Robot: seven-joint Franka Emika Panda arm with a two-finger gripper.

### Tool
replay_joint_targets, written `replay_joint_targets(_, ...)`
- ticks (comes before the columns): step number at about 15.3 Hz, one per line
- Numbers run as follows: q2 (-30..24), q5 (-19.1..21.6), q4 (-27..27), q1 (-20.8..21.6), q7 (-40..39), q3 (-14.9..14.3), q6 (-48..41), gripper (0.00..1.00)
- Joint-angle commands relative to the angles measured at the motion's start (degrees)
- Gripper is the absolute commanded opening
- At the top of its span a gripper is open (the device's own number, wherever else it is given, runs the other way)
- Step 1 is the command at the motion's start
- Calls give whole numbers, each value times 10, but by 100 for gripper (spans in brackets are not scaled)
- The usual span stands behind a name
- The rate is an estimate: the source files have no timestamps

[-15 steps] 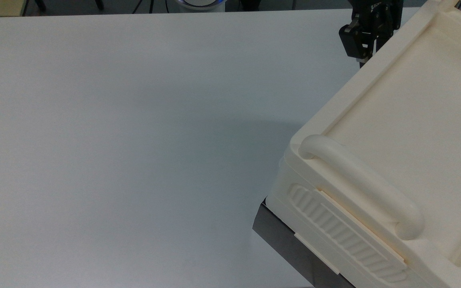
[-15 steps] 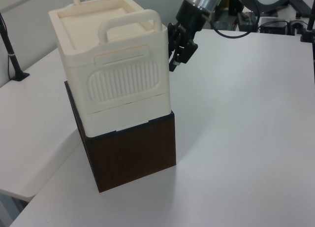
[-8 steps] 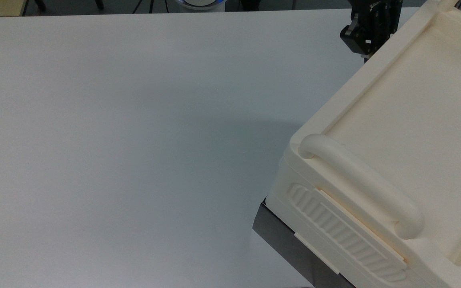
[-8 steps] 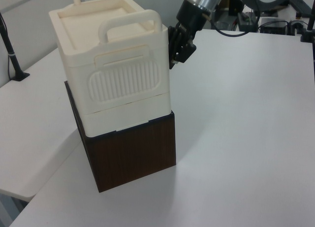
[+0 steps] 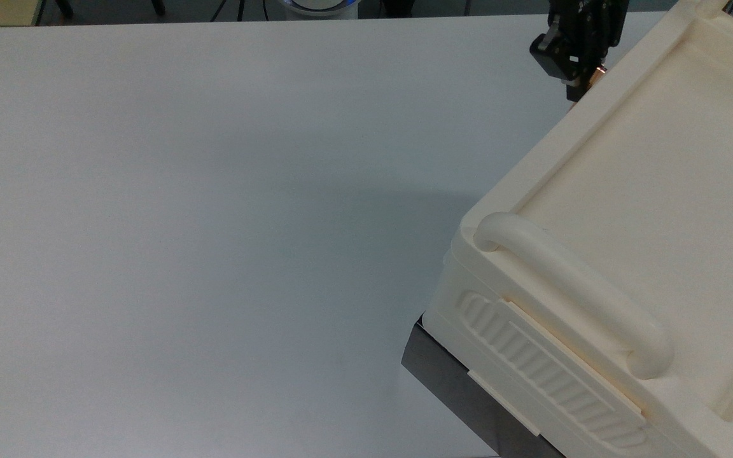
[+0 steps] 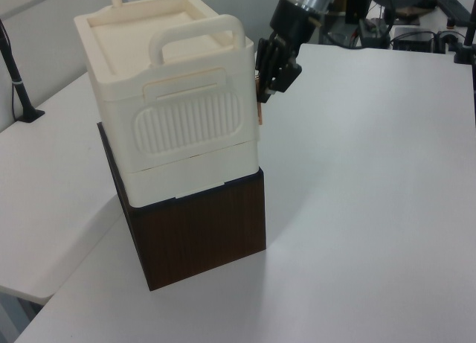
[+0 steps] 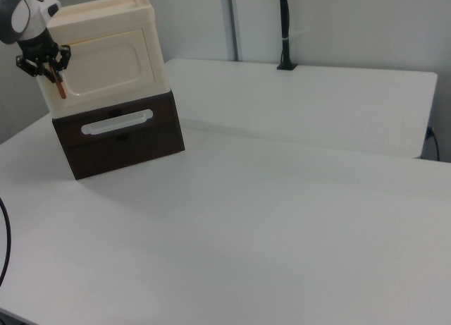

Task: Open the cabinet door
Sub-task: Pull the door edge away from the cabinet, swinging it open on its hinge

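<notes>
gripper [image 7: 51, 71] pinched copper handle [image 7: 60, 87] at right view's left edge of cabinet door [image 7: 102, 62], door barely ajar. risk: slim bar slipping free; off-arc pull dragging cabinet [image 6: 171, 120] off brown base [image 6: 201, 231].

The cream plastic cabinet [image 5: 646, 210] is cut off by the top view's right and bottom edges. In the left view, its cream recessed cabinet door faces away. The black two-finger gripper [image 7: 48, 70] covers only the upper part of the copper-orange bar handle [image 7: 61, 89].

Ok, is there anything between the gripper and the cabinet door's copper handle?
Nothing: in the right view the gripper sits right at the copper handle on the cabinet door.
</notes>
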Motion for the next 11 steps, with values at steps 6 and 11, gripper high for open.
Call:
replay_joint_targets(6,-69,12,-8,-62,-15,-16,-238,84)
replay_joint_targets(11,-101,18,15,-93,-18,-15,-263,100)
